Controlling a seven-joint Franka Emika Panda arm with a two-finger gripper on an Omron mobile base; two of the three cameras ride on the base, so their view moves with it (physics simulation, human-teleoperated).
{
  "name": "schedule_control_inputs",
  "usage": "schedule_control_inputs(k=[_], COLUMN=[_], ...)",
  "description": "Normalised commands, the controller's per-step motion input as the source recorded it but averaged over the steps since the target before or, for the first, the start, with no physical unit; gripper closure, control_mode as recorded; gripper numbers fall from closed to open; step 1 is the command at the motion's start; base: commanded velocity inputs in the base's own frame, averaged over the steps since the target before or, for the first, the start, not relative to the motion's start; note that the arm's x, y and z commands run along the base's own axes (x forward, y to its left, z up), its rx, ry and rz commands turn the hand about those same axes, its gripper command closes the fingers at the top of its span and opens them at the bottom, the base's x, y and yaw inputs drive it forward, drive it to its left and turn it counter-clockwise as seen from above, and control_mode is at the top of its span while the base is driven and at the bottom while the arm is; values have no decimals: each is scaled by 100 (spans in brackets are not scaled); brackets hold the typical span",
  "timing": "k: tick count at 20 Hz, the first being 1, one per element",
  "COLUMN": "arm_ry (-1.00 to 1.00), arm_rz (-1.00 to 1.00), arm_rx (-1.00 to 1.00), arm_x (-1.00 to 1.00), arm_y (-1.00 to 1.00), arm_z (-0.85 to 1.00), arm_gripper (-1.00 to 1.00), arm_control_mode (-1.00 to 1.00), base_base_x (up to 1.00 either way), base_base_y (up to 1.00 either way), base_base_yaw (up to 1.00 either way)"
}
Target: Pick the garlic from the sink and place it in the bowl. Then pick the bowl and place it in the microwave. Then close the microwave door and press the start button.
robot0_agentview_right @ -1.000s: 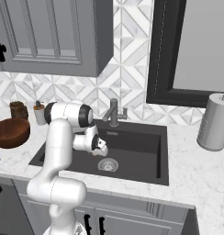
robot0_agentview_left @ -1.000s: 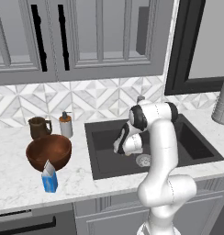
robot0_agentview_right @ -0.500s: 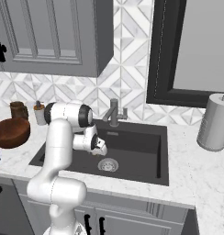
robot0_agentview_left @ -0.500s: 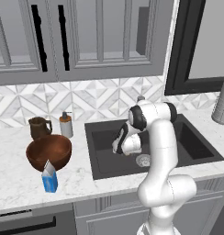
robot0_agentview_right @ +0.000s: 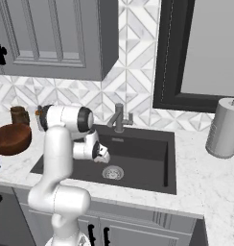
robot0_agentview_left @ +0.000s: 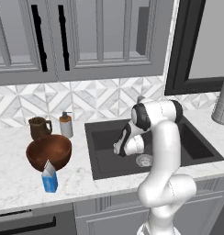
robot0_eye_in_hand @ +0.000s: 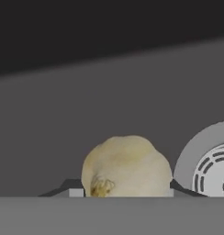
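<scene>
The garlic [robot0_eye_in_hand: 126, 165], a pale cream lump, lies on the dark floor of the sink [robot0_agentview_left: 104, 133] beside the round silver drain [robot0_eye_in_hand: 210, 165]. My gripper [robot0_eye_in_hand: 126, 193] reaches down into the basin, and its two dark fingertips [robot0_eye_in_hand: 76, 193] press against the garlic's two sides. From the base views the gripper [robot0_agentview_left: 118, 149] [robot0_agentview_right: 105, 156] hangs low in the sink [robot0_agentview_right: 143, 153], left of the drain [robot0_agentview_right: 112, 172]. The reddish-brown bowl [robot0_agentview_left: 48, 153] [robot0_agentview_right: 12, 138] stands on the counter left of the sink. The microwave and its door are out of view.
A dark mug [robot0_agentview_left: 38, 128], a soap dispenser [robot0_agentview_left: 65, 125] and a blue carton [robot0_agentview_left: 49, 176] stand around the bowl. The faucet [robot0_agentview_right: 120, 117] rises behind the basin. A paper towel roll [robot0_agentview_right: 224, 127] stands on the right counter.
The fingers have drawn together around the garlic. The arm has stayed low in the sink with hardly any shift.
</scene>
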Motion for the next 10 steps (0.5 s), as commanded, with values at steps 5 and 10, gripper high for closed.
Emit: schedule_control_inputs(k=[5,10], arm_ry=[-11,-2], arm_rz=[0,0], arm_rx=[-2,0], arm_x=[-59,-41], arm_y=[17,20], arm_z=[94,100], arm_gripper=[100,100], arm_control_mode=[-100,-100], base_base_x=[0,0], base_base_y=[0,0], base_base_yaw=[0,0])
